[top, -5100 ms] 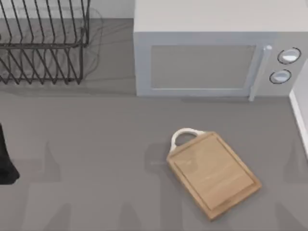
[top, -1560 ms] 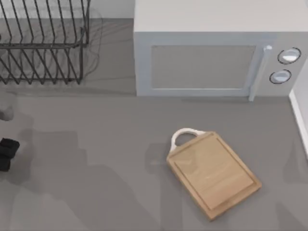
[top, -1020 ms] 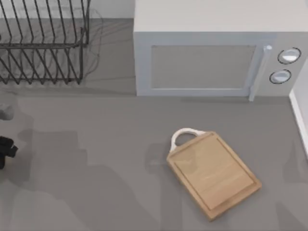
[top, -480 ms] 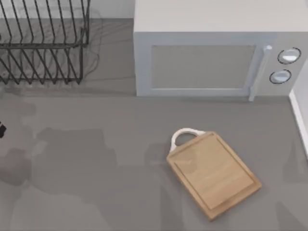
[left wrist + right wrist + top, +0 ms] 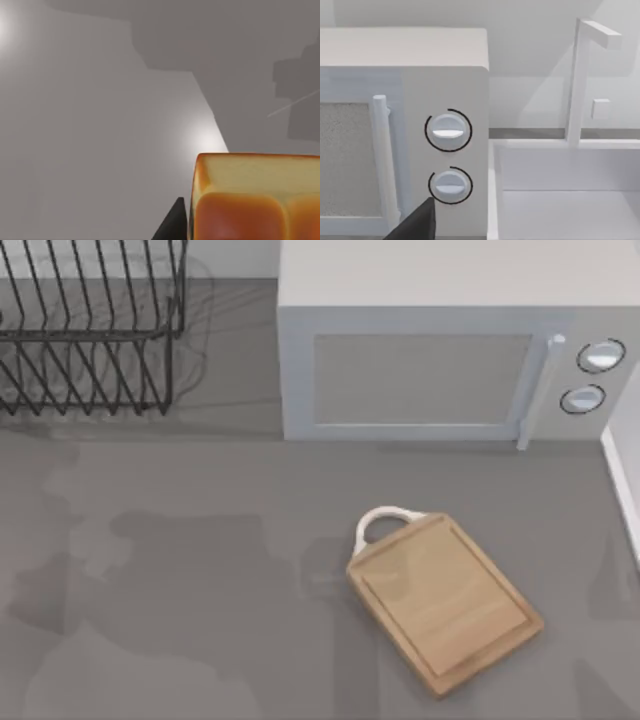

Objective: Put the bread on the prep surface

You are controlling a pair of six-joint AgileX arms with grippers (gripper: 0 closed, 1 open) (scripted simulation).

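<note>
One arm works: left gripper (image 5: 187, 225) looks pinched on the bread (image 5: 257, 197), one dark finger (image 5: 172, 225) tight against its side. Carry high, centre over the cutting board (image 5: 445, 600), lower flat before letting go. Right gripper (image 5: 415, 225) sits by the microwave (image 5: 402, 130); can't tell its finger state.

Of our own body, 2 small parts are on record. In the left wrist view, 1 finger (image 5: 172, 225) of our left gripper appears as a matte black, pointed wedge with flat faces and no visible markings, screws or cables. In the right wrist view, 1 finger (image 5: 415, 225) of our right gripper shows as a dark charcoal, angular wedge, equally plain and unmarked.
</note>
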